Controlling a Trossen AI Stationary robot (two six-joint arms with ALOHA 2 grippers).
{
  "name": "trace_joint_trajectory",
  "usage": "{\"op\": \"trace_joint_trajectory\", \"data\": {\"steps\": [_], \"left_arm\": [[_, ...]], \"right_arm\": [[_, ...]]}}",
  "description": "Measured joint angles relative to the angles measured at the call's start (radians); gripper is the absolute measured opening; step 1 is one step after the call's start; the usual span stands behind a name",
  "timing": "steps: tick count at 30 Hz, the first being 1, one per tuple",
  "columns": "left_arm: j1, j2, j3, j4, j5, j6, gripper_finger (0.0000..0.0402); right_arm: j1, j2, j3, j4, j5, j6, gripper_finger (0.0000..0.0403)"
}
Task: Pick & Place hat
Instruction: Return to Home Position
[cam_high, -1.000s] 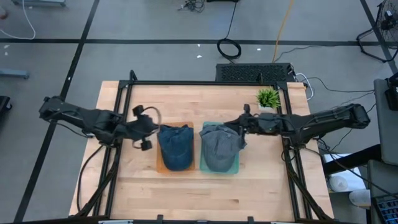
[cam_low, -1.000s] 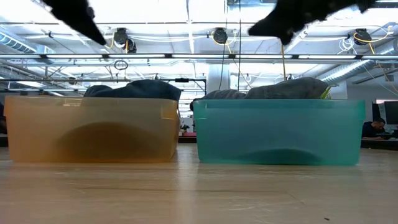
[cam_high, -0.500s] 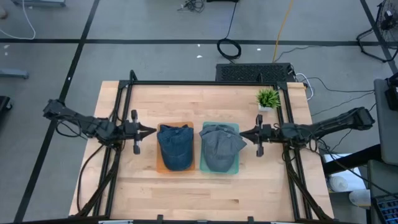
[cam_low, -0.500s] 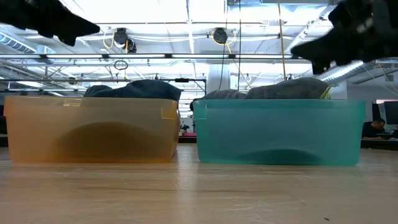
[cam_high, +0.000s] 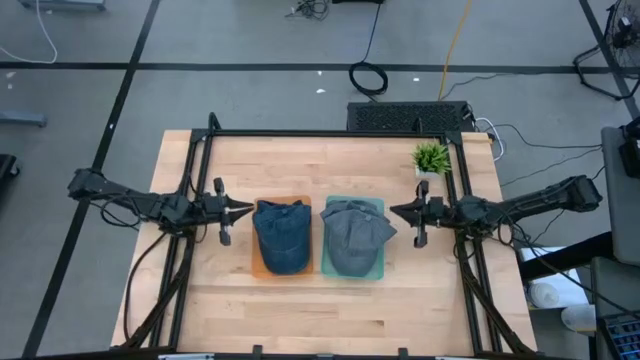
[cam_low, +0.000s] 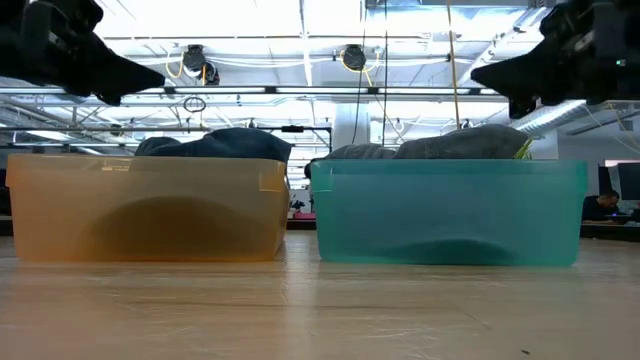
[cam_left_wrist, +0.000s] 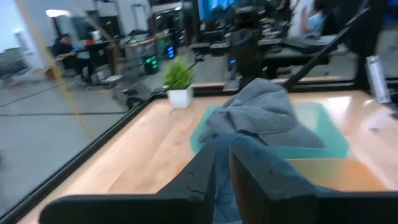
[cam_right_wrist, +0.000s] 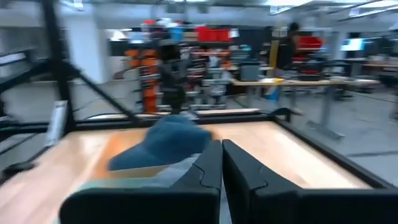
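A dark blue cap (cam_high: 281, 235) lies in an orange bin (cam_low: 150, 205) left of centre. A grey cap (cam_high: 352, 235) lies in a teal bin (cam_low: 450, 210) beside it on the right. My left gripper (cam_high: 243, 209) is slightly open and empty, level, just left of the orange bin and above the table. My right gripper (cam_high: 395, 211) is shut and empty, level, just right of the teal bin. The grey cap also shows in the left wrist view (cam_left_wrist: 264, 115) and the blue cap in the right wrist view (cam_right_wrist: 165, 143).
A small potted plant (cam_high: 431, 158) stands at the table's far right. A black frame rail (cam_high: 320, 133) runs along the far edge and down both sides. Bare wood lies in front of the bins toward the near edge.
The right gripper has drawn back from above the grey cap toward the table's right edge, and both grippers have turned level. The caps lie still in their bins.
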Motion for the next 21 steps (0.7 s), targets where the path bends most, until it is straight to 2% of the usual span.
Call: {"op": "trace_joint_trajectory", "data": {"steps": [4,7,11,16,21], "left_arm": [[0.027,0.000,-0.057,0.081,0.049,-0.007,0.0056],[0.045,0.000,-0.104,0.138,0.052,-0.043,0.0049],[0.064,0.002,-0.109,0.112,0.068,-0.075,0.0035],[0.083,0.002,-0.109,0.111,0.070,-0.085,0.0019],[0.109,0.002,-0.108,0.069,0.070,-0.123,0.0004]], "right_arm": [[-0.038,-0.033,-0.001,-0.023,0.074,0.023,0.0000],[-0.072,-0.060,-0.002,-0.057,0.075,0.064,0.0000],[-0.126,-0.094,-0.002,-0.139,0.082,0.135,0.0000],[-0.181,-0.119,-0.003,-0.272,0.186,0.210,0.0000],[-0.225,-0.125,-0.003,-0.308,0.184,0.231,0.0000]]}}
